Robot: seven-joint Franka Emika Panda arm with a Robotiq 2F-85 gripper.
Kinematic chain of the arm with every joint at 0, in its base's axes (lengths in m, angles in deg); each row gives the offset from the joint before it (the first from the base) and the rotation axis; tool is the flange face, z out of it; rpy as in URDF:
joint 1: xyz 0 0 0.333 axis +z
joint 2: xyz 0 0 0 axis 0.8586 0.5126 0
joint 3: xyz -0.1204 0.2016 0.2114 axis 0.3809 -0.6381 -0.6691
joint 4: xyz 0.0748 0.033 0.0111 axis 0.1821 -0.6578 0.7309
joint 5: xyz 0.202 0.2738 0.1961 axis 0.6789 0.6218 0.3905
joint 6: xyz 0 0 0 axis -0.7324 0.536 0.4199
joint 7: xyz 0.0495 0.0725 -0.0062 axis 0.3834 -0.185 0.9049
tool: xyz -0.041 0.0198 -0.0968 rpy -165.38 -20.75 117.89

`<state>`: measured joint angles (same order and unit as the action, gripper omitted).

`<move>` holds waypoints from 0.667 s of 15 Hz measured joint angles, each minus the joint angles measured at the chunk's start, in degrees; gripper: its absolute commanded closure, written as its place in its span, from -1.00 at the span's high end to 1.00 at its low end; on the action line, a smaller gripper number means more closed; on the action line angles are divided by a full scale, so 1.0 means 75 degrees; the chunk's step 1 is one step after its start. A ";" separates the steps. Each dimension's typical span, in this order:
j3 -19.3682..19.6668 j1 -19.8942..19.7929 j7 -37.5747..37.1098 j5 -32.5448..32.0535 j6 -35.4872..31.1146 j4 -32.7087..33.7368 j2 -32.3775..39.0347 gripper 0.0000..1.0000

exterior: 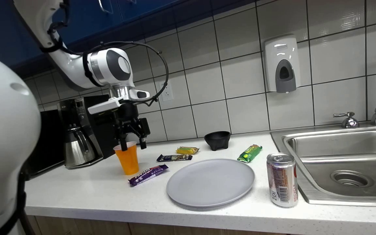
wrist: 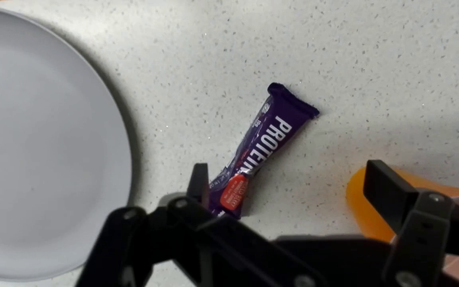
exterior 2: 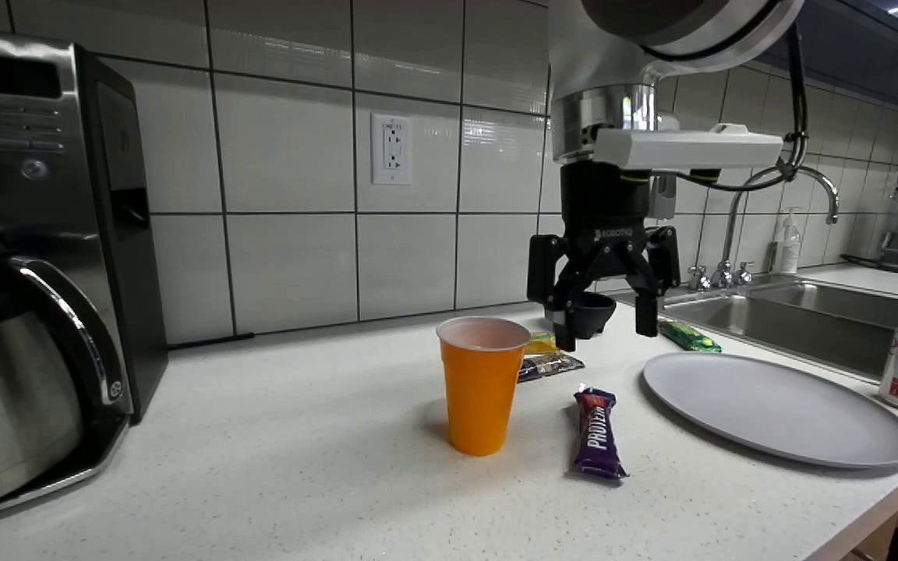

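Hovering above the counter [exterior 2: 285, 460], the gripper [exterior 2: 606, 327] has its fingers spread, pinching nothing; no grasp is made yet, and the purple protein bar [wrist: 262, 147] lies unlifted between the orange plastic cup [exterior 2: 482, 397] and the gray plate [wrist: 50, 151]. Only the cup's pale inner wall shows, its bottom hidden; the black footed bowl's [exterior: 217, 141] contents cannot be seen

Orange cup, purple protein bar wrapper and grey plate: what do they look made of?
Orange cup: probably plastic; smooth, thin-walled, pale-rimmed.
Purple wrapper: likely plastic film or foil; shiny, creased, flat-pressed end.
Grey plate: matte, even surface with little shine; perhaps ceramic or plastic, can't tell which.
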<state>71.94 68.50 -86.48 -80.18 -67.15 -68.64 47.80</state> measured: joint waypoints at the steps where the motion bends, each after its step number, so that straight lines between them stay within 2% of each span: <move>1: 0.0003 -0.0003 -0.0294 0.0000 0.0016 -0.0036 0.0001 1.00; 10: 0.0026 -0.0038 -0.2278 0.0021 0.0005 -0.0297 0.0094 1.00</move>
<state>72.14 68.22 -103.56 -80.02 -67.11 -70.86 48.50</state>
